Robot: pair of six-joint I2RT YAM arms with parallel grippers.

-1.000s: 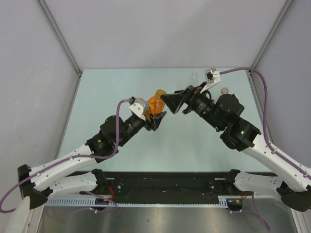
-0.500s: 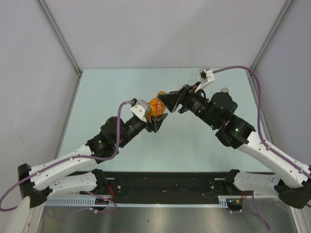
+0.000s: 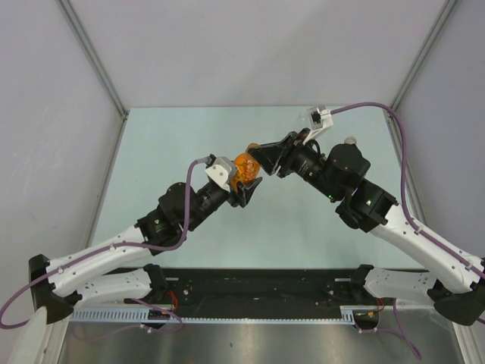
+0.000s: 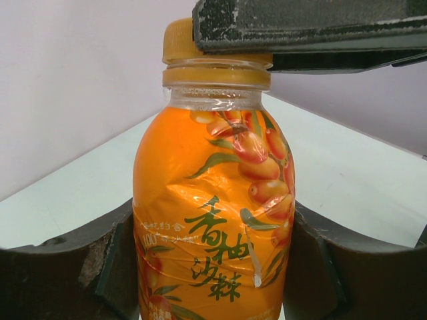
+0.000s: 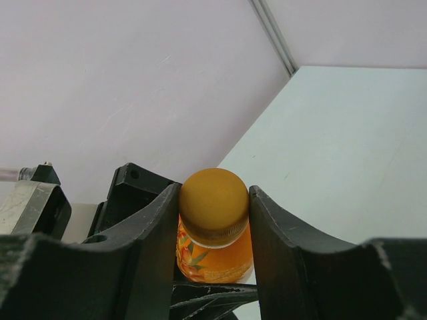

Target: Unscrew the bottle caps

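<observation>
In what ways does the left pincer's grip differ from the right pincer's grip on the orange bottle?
The left pincer clamps the body of the orange bottle; the right pincer clamps its orange cap. The left pincer stands wider, around the broad body; the right pincer stands narrower, around the small cap. The left pincer reaches in from the left, the right pincer from the right. Both are black and shut on one bottle.

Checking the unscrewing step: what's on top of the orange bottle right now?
The orange cap sits on its neck, with the right gripper closed on the cap's sides. The threads underneath are covered, so loosening can't be judged.
</observation>
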